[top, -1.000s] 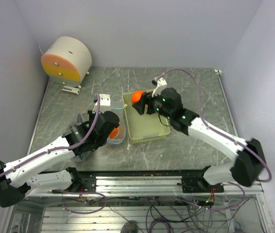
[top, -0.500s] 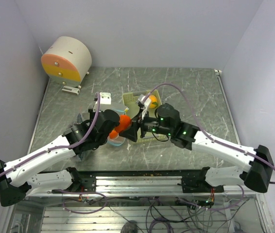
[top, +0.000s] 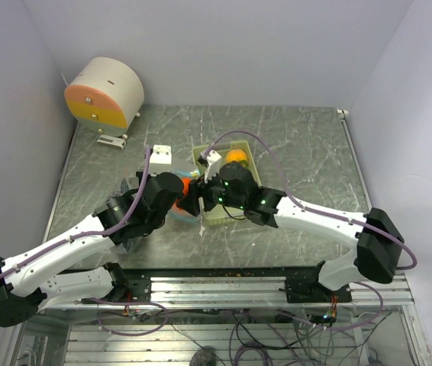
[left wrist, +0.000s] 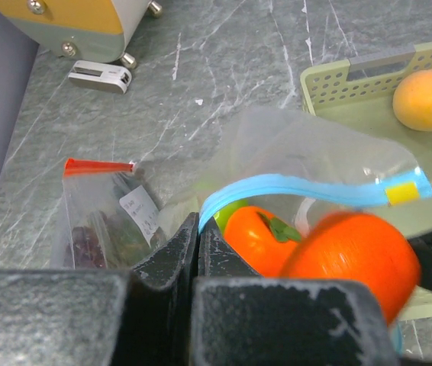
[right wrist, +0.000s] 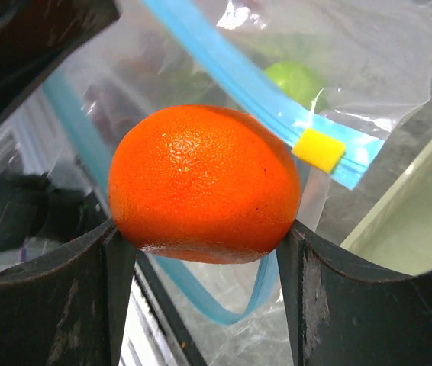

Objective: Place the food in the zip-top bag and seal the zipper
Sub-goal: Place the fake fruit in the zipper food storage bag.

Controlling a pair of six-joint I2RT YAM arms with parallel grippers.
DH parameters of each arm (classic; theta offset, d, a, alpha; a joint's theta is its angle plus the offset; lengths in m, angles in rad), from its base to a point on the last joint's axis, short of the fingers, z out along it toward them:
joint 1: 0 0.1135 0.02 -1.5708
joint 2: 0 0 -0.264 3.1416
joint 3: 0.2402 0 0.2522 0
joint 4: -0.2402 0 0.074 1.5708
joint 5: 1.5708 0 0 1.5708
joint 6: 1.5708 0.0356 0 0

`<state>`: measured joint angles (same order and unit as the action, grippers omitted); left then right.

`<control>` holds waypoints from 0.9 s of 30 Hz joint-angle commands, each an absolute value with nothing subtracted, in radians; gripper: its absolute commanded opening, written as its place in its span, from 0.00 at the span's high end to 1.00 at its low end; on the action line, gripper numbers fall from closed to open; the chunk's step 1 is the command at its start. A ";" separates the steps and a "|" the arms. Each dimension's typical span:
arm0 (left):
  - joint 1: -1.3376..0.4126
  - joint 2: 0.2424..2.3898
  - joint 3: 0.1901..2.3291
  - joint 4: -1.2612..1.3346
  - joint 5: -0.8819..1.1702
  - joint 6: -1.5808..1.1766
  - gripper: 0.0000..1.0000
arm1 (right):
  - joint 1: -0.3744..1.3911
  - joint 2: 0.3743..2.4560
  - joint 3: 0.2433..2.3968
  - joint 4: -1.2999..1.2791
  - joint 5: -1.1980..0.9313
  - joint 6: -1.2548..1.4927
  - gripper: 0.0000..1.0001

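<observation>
Right wrist view: the right gripper [right wrist: 204, 252] is clamping an orange fruit [right wrist: 204, 183] at frame centre, over the zip-top bag's [right wrist: 369, 61] teal zipper [right wrist: 224, 69]. The left gripper [left wrist: 198, 229], jaws together, is pinching the bag's mouth edge.

Top cam — zip-top bag [top: 184, 218] mostly hidden; L-wrist cam — orange [left wrist: 351, 263] blurred.

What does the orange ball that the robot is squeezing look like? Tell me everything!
It is a round toy orange, bright red-orange, with a dimpled, slightly shiny peel and a few tiny dark specks. The right gripper pinches it between two black fingers, one on each side, so it is held up off the table. It is right by the open mouth of the clear bag, in front of the blue zipper, and not yet dropped inside.
</observation>
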<state>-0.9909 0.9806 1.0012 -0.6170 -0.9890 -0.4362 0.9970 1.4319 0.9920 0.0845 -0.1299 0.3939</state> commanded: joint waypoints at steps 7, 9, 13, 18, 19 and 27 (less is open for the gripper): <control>-0.986 1.000 0.981 -0.522 -0.943 -0.442 0.93 | 1.061 1.589 1.254 -0.136 0.454 0.437 0.61; -0.987 1.015 0.979 -0.508 -0.939 -0.439 0.93 | 1.080 1.613 1.290 -0.190 0.530 0.429 0.60; -0.986 1.036 0.986 -0.480 -0.937 -0.429 0.93 | 1.098 1.640 1.321 -0.230 0.548 0.427 0.52; -0.986 1.055 0.986 -0.459 -0.935 -0.424 0.93 | 1.098 1.618 1.297 -0.175 0.478 0.419 0.30; -0.986 1.058 0.985 -0.460 -0.935 -0.425 0.93 | 1.098 1.611 1.291 -0.162 0.459 0.415 0.22; -0.986 1.053 0.967 -0.457 -0.946 -0.435 0.93 | 1.098 1.550 1.246 -0.099 0.344 0.392 0.02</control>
<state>-0.9878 1.0531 0.9829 -0.4969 -0.9459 -0.4316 1.0901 1.6024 1.2587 -0.1623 0.4026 0.4118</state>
